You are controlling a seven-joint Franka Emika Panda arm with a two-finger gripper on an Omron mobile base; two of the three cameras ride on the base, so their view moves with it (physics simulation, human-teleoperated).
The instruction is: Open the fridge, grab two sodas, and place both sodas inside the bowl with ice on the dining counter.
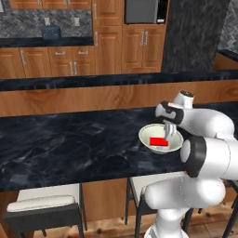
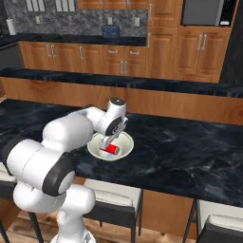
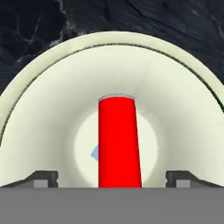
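Inside, red can (image 3: 117,142) lying in bowl (image 3: 183,109), ice (image 3: 94,153) beneath

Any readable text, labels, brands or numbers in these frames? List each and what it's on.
None readable.
Red can, lying in the bowl: plain red side, no lettering showing.
Microwave among the wooden cabinets: dark front, any markings too small to tell.
Dining counter: marble veining, no writing.

Both base views flank the bowl (image 1: 160,138); the hand view looks closely into it.
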